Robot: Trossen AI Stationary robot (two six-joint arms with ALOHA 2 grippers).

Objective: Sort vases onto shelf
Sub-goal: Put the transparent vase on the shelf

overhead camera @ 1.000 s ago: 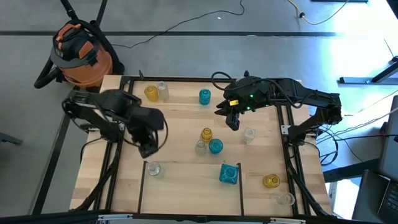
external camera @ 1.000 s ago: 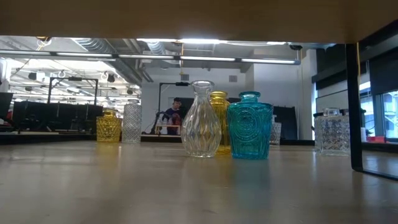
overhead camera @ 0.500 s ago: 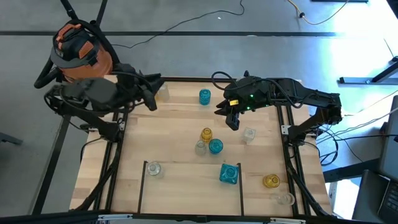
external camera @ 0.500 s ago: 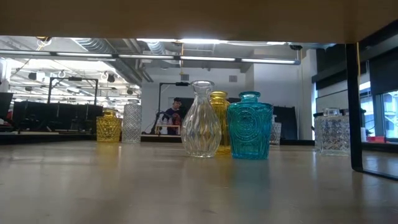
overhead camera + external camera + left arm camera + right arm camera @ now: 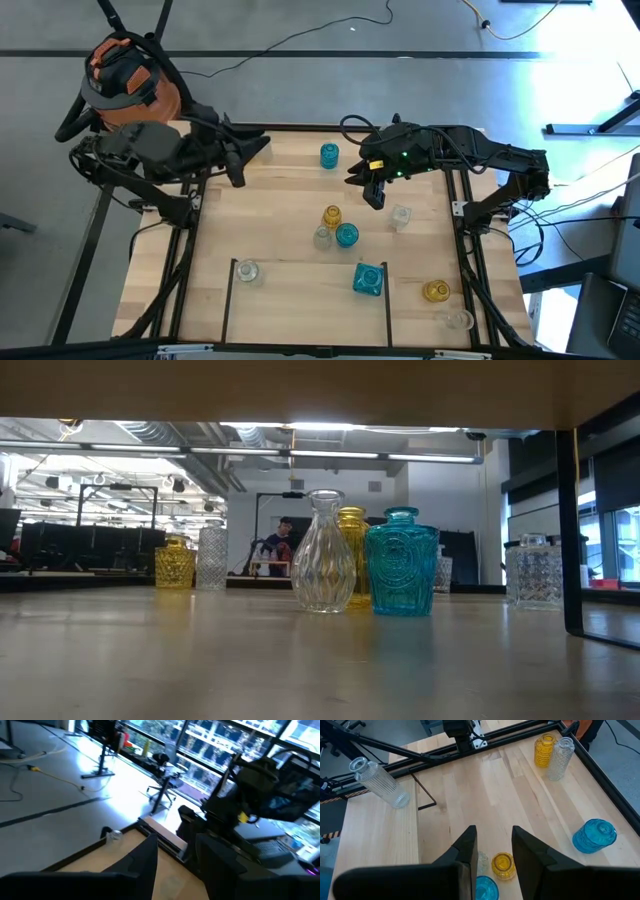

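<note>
Small glass vases stand on the pale-wood table. In the middle, an amber one [image 5: 331,216], a clear one [image 5: 322,237] and a teal one [image 5: 346,235] form a cluster. Another teal vase [image 5: 329,155] stands farther back. On the shelf [image 5: 300,300], the near strip marked off by thin dark lines, stand a clear vase [image 5: 247,271], a square teal one [image 5: 367,279], an amber one [image 5: 435,291] and a clear one [image 5: 458,319]. My left gripper [image 5: 250,160] [image 5: 175,865] is raised at the far left, open and empty. My right gripper [image 5: 372,195] [image 5: 492,855] hangs open and empty above the cluster's far side.
Black frame rails [image 5: 185,250] run along the table's left, right and far edges. An amber vase [image 5: 544,750] and a tall clear one [image 5: 561,752] stand in the far left corner, below my left arm. A clear vase [image 5: 400,216] stands right of the cluster. An orange vacuum [image 5: 125,85] sits on the floor behind.
My left gripper has risen from above the table's left middle, near the clear vase on the shelf, and swung toward the far left corner. It has tipped from pointing down to nearly level. The vases have stayed put.
</note>
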